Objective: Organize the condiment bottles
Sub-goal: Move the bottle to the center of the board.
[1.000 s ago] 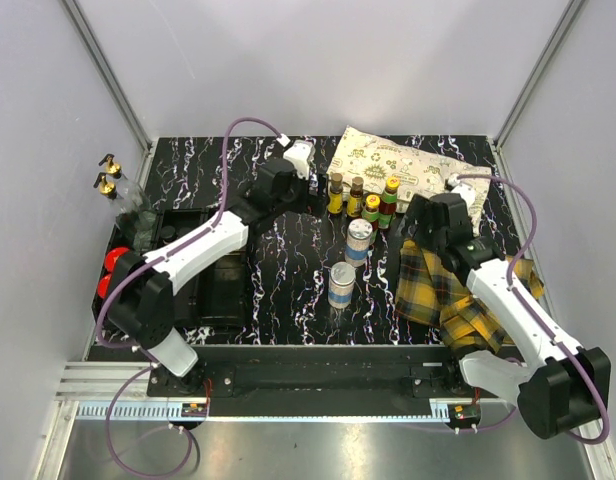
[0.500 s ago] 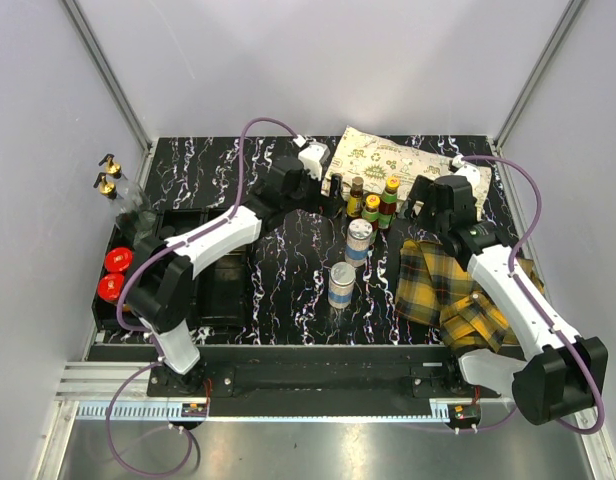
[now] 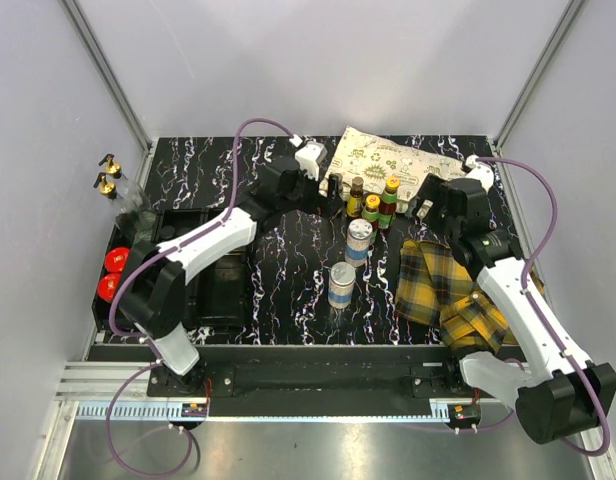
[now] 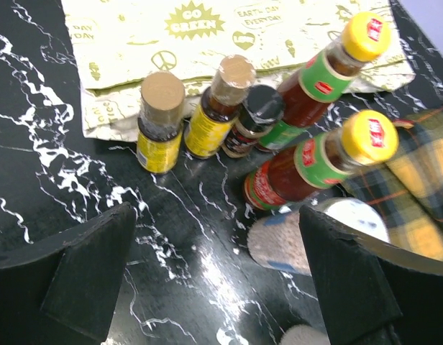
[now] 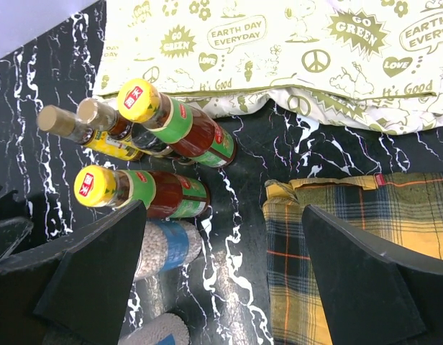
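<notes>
A cluster of condiment bottles (image 3: pixel 371 203) stands mid-table by a printed pouch. In the left wrist view it shows two brown-capped yellow-label bottles (image 4: pixel 159 122), a tiny dark bottle (image 4: pixel 254 122) and two yellow-capped red sauce bottles (image 4: pixel 322 162). Two blue-white shakers (image 3: pixel 359 240) (image 3: pixel 341 285) stand nearer. My left gripper (image 3: pixel 325 190) (image 4: pixel 221 280) is open just left of the cluster, holding nothing. On the cluster's right my right gripper (image 3: pixel 420 207) (image 5: pixel 221 273) hangs open and empty over the table beside a sauce bottle (image 5: pixel 142 194) and a shaker (image 5: pixel 164 248).
A black compartment tray (image 3: pixel 203 290) sits at the left, with two red-lidded jars (image 3: pixel 114 262) and gold-capped clear bottles (image 3: pixel 110 178) at its far-left side. The printed cream pouch (image 3: pixel 388 160) lies at the back; a yellow plaid cloth (image 3: pixel 458 290) lies under the right arm.
The left arm reached right and back until its open gripper came up against the bottle cluster. The right gripper drew back and to the right. Both stayed open.
</notes>
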Robot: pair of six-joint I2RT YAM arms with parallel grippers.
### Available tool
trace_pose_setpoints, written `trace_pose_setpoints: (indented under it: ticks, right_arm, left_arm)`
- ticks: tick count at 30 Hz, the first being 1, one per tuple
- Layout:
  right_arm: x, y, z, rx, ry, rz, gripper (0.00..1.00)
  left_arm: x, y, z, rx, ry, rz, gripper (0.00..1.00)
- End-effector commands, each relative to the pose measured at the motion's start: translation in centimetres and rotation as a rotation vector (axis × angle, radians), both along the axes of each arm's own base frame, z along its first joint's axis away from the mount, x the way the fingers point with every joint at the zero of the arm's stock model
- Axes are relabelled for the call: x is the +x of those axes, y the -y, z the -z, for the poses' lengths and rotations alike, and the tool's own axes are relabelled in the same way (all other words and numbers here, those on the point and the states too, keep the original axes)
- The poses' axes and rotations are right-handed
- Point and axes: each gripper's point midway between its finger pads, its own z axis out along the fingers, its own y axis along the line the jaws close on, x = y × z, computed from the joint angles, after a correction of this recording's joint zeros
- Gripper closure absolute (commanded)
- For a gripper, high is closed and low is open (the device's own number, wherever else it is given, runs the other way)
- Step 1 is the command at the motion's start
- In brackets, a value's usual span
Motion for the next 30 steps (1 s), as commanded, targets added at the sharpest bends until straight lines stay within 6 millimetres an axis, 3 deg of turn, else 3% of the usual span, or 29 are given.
trace_pose_setpoints:
  ticks: [1,10,12,14,15,16,18,24,30]
  right_arm:
    - [-0.9,1.1,-0.5,-0.006,0.002,0.046,0.00]
    - [-2.5,0.0,2.5,0.071,-0.133,0.030,0.00]
    - [-2.7,-0.5,2.9,0.095,-0.146,0.020,0.00]
    - [-3.0,-1.0,3.7,0.114,-0.172,0.004,0.00]
    - [-3.1,-1.2,3.9,0.120,-0.179,-0.006,0.00]
    - [-3.3,-1.4,4.2,0.128,-0.188,-0.015,0.00]
    - [-3.5,-1.5,4.7,0.134,-0.199,-0.018,0.00]
    - [-3.4,-2.0,3.3,0.132,-0.168,-0.072,0.00]
    - [-3.2,-2.2,3.8,0.119,-0.182,-0.089,0.00]
  left_arm:
    - [-2.3,-0.4,-4.3,-0.079,0.039,0.032,0.01]
    - [-6.1,-3.2,-6.3,-0.057,0.029,-0.003,0.01]
    - [-7.1,-4.6,-7.4,-0.051,0.041,-0.041,0.01]
    - [-7.9,-6.1,-6.9,-0.023,0.028,-0.091,0.01]
    - [-8.6,-7.0,-8.0,-0.034,0.046,-0.108,0.01]
    - [-9.3,-7.8,-7.1,-0.012,0.023,-0.124,0.01]
    - [-10.1,-9.6,-7.7,-0.007,0.039,-0.176,0.01]
    - [-11.7,-13.1,-8.5,0.026,0.063,-0.274,0.01]
    - [-12.5,-14.5,-8.6,0.048,0.079,-0.296,0.01]
